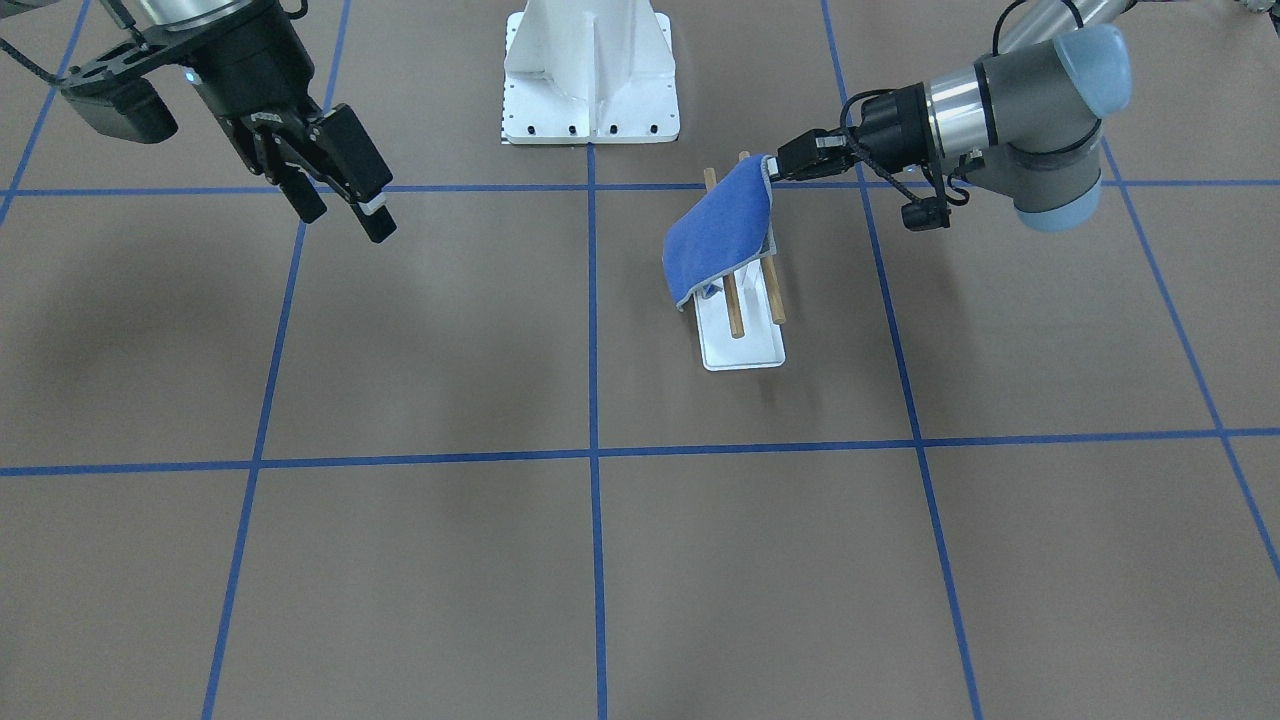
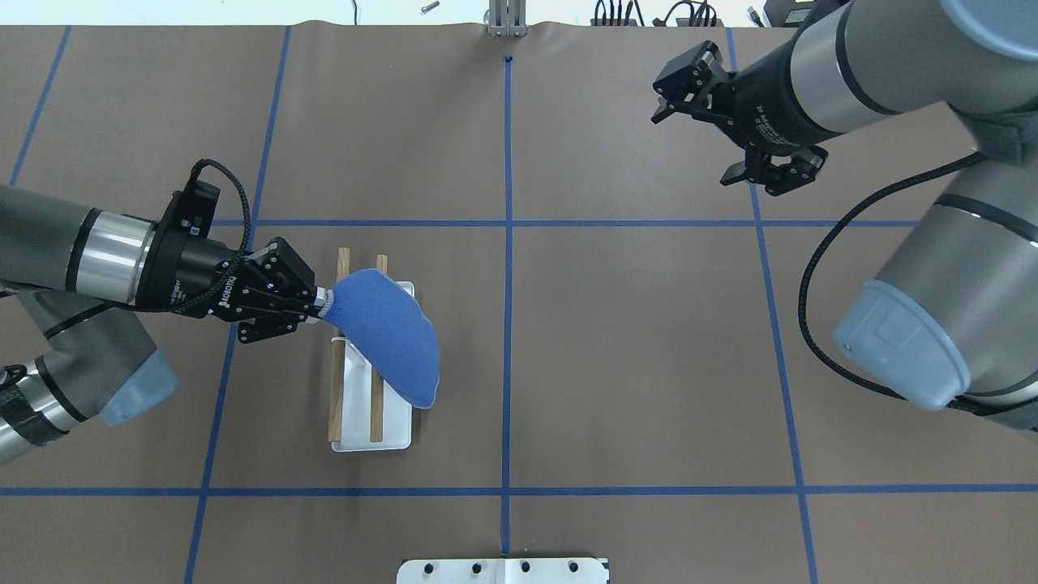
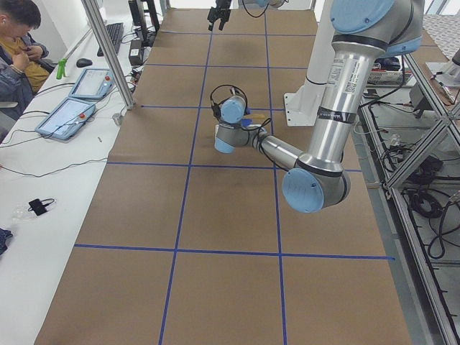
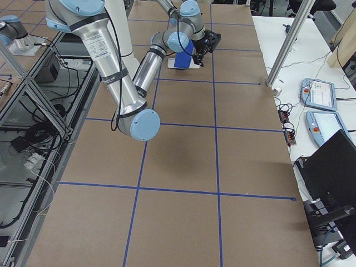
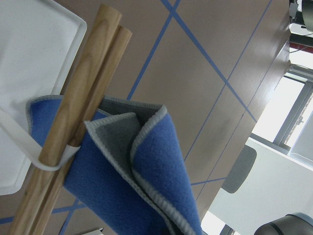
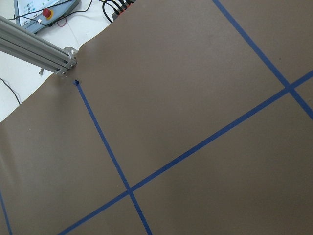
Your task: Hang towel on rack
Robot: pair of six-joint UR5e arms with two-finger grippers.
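While left claw (image 2: 322, 305) pinches towel (image 2: 389, 337) corner over rack (image 2: 395, 431), best draw it square across both bars (image 2: 376, 418) before letting go.

Overhead and front views opposed, sharing the rack (image 1: 745, 350), wrist cameras close

white pedestal (image 1: 590, 90) | blue tape grid (image 1: 593, 350) | brown table cover (image 1: 420, 330) | seated operator (image 3: 18, 43)

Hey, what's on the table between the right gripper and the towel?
Nothing. The overhead view shows only bare brown table crossed by blue tape lines between the right gripper and the towel.
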